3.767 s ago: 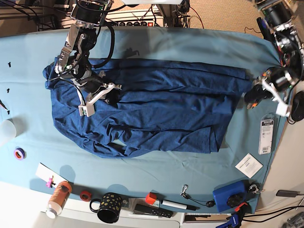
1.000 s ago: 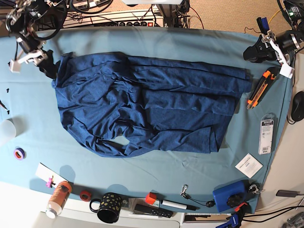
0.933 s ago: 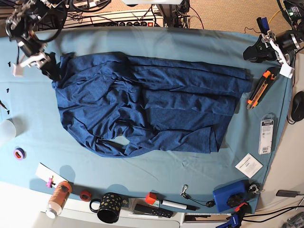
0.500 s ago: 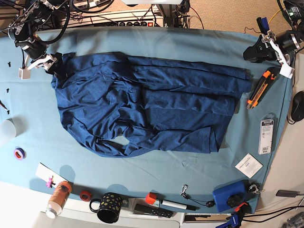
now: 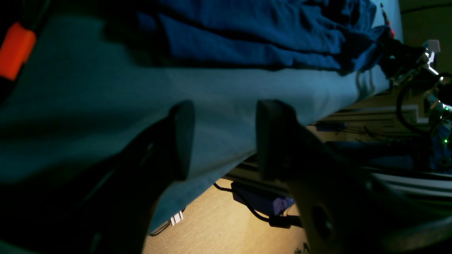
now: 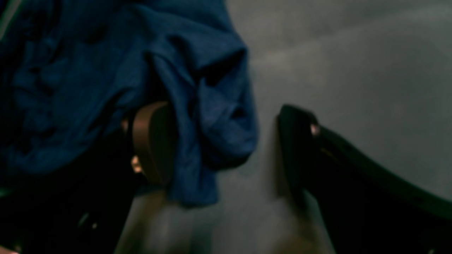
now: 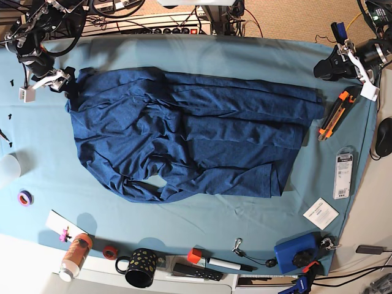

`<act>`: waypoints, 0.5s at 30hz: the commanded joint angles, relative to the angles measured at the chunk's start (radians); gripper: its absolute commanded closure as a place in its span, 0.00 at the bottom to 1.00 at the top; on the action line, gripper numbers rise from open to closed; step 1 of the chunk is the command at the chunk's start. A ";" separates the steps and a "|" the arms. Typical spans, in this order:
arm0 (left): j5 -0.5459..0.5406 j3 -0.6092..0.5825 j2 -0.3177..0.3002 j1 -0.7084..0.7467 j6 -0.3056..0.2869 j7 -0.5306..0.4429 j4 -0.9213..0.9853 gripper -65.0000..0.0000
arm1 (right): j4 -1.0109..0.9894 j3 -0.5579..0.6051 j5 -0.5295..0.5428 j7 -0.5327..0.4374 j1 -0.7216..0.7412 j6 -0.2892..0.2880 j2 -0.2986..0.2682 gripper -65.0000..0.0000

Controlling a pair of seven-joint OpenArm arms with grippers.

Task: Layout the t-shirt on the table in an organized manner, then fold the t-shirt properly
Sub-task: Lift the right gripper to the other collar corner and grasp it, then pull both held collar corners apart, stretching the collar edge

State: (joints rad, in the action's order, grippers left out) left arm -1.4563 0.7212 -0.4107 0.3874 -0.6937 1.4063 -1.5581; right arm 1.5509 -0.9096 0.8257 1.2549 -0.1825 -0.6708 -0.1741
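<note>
Where the left wrist view looks along the table (image 5: 106,91), the left gripper (image 5: 220,137) hangs with its two dark fingers (image 5: 182,139) well apart and nothing between them, over the teal cloth at the table's edge. The t-shirt (image 5: 254,31) lies farther off, apart from this gripper. One orange patch (image 5: 14,49) shows at the left edge; what it belongs to cannot be told here.

In the right wrist view, blurred, the right gripper (image 6: 226,141) stands wide. A bunched fold of the t-shirt (image 6: 197,88) drapes against the left finger (image 6: 152,141) and hangs into the gap; the right finger (image 6: 296,148) stands clear of the fabric.

In the base view, one t-shirt (image 7: 196,131) lies spread and wrinkled across the middle of the table (image 7: 202,52). The right gripper (image 7: 55,82) sits at the shirt's far left corner, the left gripper (image 7: 340,61) at the far right corner of the table, off the shirt. Along the right side lie one orange utility knife (image 7: 334,116), one packaged item (image 7: 343,176) and one white card (image 7: 320,213), their print too small to read. Along the near edge stand one black dotted mug (image 7: 139,266), one bottle (image 7: 75,256), two tape rolls (image 7: 24,198), one marker (image 7: 228,264) and one blue box (image 7: 296,252).
</note>
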 commanded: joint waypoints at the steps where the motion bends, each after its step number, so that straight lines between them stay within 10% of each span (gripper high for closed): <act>1: -0.027 0.008 -0.018 0.000 -0.004 -0.010 -0.016 0.55 | 0.012 -0.005 -0.008 -0.006 0.002 0.011 -0.014 0.31; 15: -0.027 0.008 -0.018 0.000 -0.004 -0.010 -0.016 0.55 | 0.012 0.116 0.045 0.016 0.002 0.013 0.033 0.31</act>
State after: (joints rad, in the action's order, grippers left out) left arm -1.4563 0.7212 -0.4103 0.3874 -0.6937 1.4063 -1.5578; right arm 1.5558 -0.7948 0.8890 1.2407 -0.1776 -0.6594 -0.1329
